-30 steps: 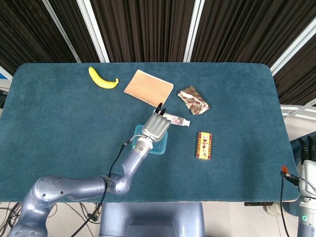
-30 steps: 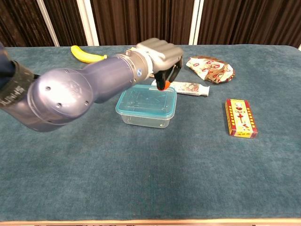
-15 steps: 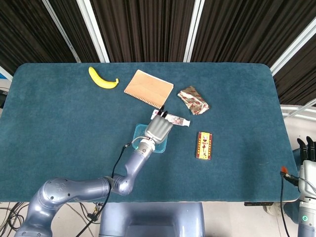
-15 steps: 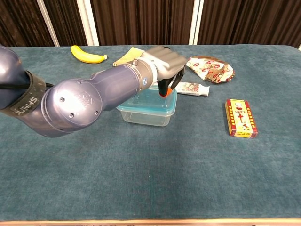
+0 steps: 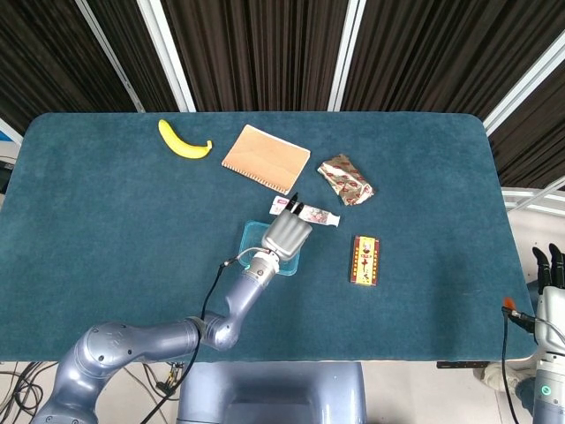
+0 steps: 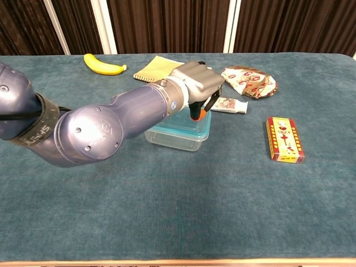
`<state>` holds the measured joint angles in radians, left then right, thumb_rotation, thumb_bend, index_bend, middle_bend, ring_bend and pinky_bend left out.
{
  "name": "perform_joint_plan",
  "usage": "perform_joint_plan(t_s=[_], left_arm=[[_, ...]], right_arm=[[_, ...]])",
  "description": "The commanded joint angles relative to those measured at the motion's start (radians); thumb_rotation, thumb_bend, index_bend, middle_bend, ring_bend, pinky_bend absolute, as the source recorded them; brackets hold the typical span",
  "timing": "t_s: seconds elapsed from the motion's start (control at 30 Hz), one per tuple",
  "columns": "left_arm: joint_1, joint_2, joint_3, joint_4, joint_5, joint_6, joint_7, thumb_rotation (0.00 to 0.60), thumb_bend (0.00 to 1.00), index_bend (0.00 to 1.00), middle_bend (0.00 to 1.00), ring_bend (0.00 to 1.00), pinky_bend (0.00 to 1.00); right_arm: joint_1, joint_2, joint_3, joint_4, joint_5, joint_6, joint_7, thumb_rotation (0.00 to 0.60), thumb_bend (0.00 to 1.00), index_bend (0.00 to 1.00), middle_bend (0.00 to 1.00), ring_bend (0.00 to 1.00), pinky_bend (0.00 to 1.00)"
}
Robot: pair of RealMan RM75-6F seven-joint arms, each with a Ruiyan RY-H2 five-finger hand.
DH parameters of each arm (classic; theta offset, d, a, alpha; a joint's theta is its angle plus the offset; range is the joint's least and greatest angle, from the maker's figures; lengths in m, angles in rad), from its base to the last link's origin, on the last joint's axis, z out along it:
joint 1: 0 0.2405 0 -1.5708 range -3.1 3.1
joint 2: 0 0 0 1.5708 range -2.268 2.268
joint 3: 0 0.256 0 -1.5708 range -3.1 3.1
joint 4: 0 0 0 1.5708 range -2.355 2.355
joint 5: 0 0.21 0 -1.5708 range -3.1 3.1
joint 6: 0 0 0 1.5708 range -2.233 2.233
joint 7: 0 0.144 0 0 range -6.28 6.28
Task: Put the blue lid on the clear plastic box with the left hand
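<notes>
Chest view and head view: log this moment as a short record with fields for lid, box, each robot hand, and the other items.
lid: blue lid sits on the clear plastic box
left robot hand: left robot hand over the lid's far right corner, fingers curled down; contact unclear
right robot hand: right robot hand off the table edge, idle
other items: banana, notebook, foil packet, red box

Dark band on left arm [image 6: 34, 129] with lettering, possibly "SHENZ", otherwise nothing legible
</notes>
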<state>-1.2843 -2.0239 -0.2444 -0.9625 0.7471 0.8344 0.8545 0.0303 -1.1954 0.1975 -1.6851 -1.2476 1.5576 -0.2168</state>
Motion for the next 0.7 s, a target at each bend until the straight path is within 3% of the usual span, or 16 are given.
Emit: perform_joint_plan(t_s=[0.03, 0.7], left_arm=[[0.004, -0.004, 0.003, 0.005, 0.003, -0.001, 0.003, 0.6, 0.49, 0.68, 0.53, 0.14, 0.03], [0.042, -0.005, 0.013, 0.017, 0.006, -0.017, 0.018, 0.6, 0.49, 0.68, 0.53, 0.14, 0.03]], right_arm=[[0.0, 0.0, 0.0, 0.001, -0.001, 0.0, 0.001, 0.6, 0.3, 0.12, 0.03, 0.01, 0.0], [0.0, -0.001, -0.001, 0.0, -0.006, 0.007, -0.004, 0.6, 0.3, 0.12, 0.03, 0.01, 0.0]])
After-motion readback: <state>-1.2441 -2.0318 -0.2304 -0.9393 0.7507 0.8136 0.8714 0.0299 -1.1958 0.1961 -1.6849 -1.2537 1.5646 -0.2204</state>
